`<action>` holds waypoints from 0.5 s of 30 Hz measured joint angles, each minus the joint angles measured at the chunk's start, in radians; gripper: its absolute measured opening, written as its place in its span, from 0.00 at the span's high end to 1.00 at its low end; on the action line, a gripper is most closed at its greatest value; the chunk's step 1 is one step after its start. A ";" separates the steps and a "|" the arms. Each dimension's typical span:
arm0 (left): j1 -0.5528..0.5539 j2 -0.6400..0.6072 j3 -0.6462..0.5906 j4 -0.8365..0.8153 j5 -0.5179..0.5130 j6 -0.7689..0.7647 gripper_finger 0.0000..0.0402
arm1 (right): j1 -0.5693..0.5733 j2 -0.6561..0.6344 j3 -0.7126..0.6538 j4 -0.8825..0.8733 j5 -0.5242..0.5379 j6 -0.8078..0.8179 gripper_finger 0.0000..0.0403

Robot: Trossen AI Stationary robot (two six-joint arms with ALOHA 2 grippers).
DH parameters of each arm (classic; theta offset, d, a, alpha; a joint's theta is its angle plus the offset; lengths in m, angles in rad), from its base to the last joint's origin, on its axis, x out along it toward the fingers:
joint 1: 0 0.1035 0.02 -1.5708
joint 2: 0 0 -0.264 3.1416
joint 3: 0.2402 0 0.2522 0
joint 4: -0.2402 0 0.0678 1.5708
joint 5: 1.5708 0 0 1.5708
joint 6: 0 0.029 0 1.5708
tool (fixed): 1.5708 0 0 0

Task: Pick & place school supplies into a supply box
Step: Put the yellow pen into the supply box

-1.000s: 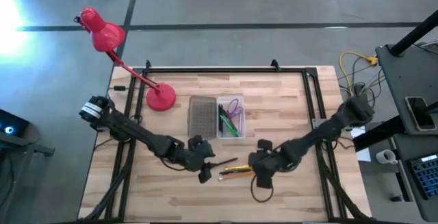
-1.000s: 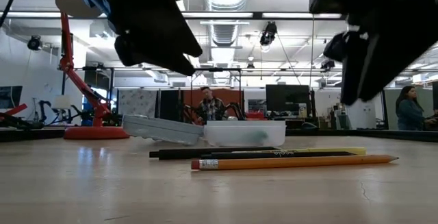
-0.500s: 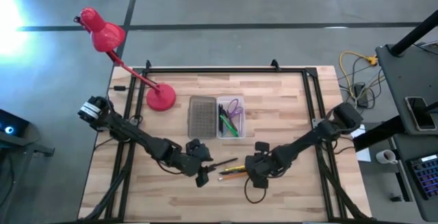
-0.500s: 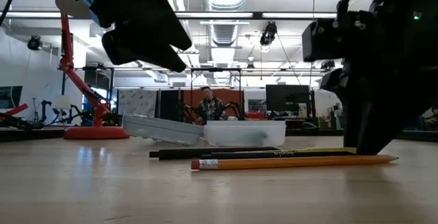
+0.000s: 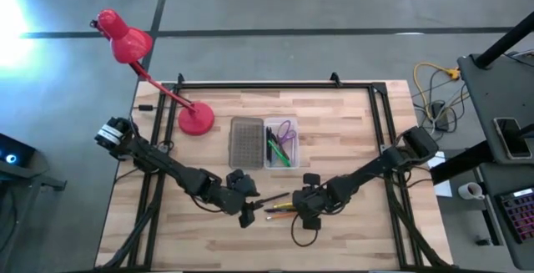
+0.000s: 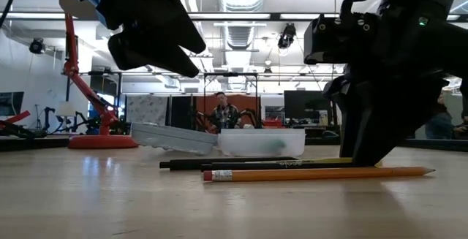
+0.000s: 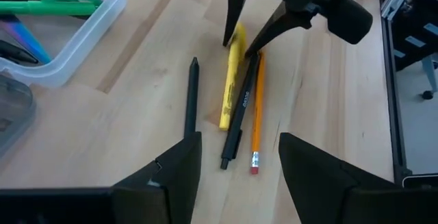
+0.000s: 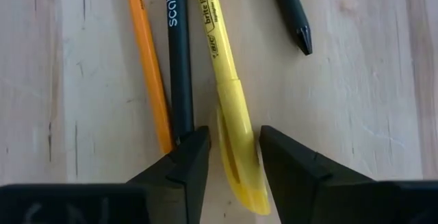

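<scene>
Currently the yellow highlighter [image 8: 229,107] lies on the wooden surface [image 5: 350,139] touching a dark pen [image 8: 179,66], near the open supply box [image 5: 264,143]; we see the right gripper [image 8: 235,157] down over its end, fingers [image 8: 291,166] part-open astride the barrel, nothing lifted. We judge the finger wedged against the pen may pinch both or roll the highlighter aside. Left gripper [image 7: 236,166] hovers nearby, fingers spread, empty.

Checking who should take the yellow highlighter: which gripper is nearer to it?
Right. The right gripper straddles the yellow highlighter at its cap end, fingers on either side. The left gripper hovers open, off the far ends of the pens, touching nothing.
</scene>
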 joint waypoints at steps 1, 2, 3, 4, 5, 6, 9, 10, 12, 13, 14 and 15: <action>0.000 0.000 0.000 0.000 0.000 -0.003 0.55 | 0.000 0.005 0.000 -0.001 0.002 0.000 0.69; 0.000 0.000 0.000 0.000 0.000 -0.004 0.55 | 0.001 0.011 0.000 -0.002 0.002 0.000 0.70; 0.000 0.000 0.000 0.001 0.000 -0.004 0.55 | 0.000 0.016 0.002 -0.004 -0.001 0.000 0.72; 0.000 0.000 0.000 0.001 0.000 -0.004 0.55 | -0.002 0.016 0.001 -0.004 -0.005 0.001 0.75; 0.000 0.000 0.000 0.001 0.000 -0.004 0.55 | -0.003 0.016 0.001 -0.006 -0.008 0.001 0.78; 0.000 0.000 0.000 0.000 0.000 -0.004 0.55 | -0.003 0.015 0.001 -0.008 -0.012 0.002 0.82; 0.000 0.000 0.000 0.000 0.000 -0.004 0.55 | -0.017 0.001 0.001 -0.023 -0.040 0.027 0.93; 0.000 0.000 0.000 0.000 0.000 -0.004 0.55 | -0.026 -0.003 0.001 -0.024 -0.061 0.053 0.93; 0.000 0.000 0.000 0.000 0.000 -0.004 0.55 | -0.042 -0.032 -0.002 -0.027 -0.107 0.112 0.93; 0.000 0.000 0.000 0.000 0.000 -0.004 0.55 | -0.046 -0.050 -0.004 -0.024 -0.113 0.142 0.93; 0.000 0.000 0.000 0.000 0.000 -0.004 0.55 | -0.047 -0.076 -0.011 -0.035 -0.110 0.176 0.93; 0.000 0.000 0.000 0.000 0.000 -0.004 0.55 | -0.049 -0.109 -0.017 -0.048 -0.093 0.219 0.93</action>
